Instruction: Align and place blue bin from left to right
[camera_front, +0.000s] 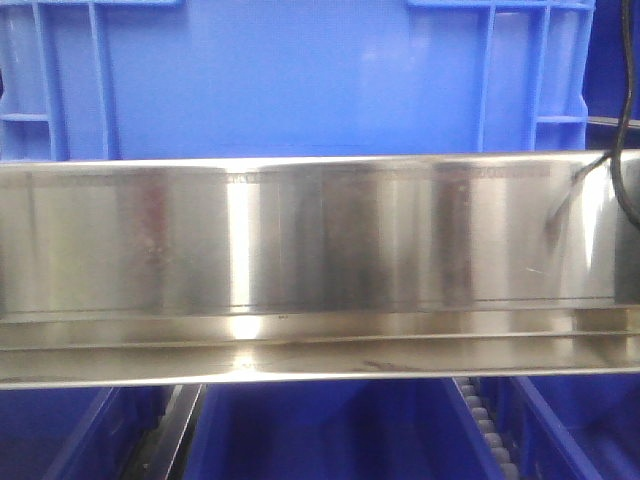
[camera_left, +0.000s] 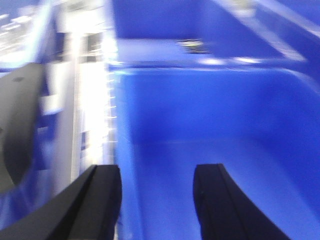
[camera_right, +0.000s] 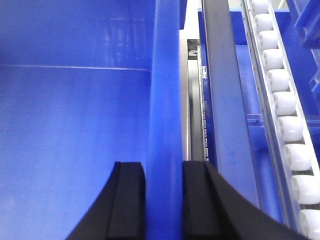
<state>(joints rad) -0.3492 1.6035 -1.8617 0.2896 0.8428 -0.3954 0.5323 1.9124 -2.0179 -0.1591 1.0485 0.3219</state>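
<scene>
A blue bin (camera_front: 300, 80) fills the top of the front view, behind a steel beam. In the right wrist view its right wall rim (camera_right: 165, 100) runs straight up the frame, and my right gripper (camera_right: 164, 200) is shut on it, one black finger inside the bin and one outside. The left wrist view is blurred. There my left gripper (camera_left: 157, 200) is open over the blue bin's inside (camera_left: 215, 130), with its left finger (camera_left: 102, 200) beside the bin's left rim and that rim between the fingers.
A shiny steel beam (camera_front: 320, 260) crosses the front view, with more blue bins (camera_front: 330, 430) and a roller track (camera_front: 485, 420) below it. A row of white rollers (camera_right: 285, 100) runs right of the gripped wall. A black cable (camera_front: 625, 150) hangs at the right.
</scene>
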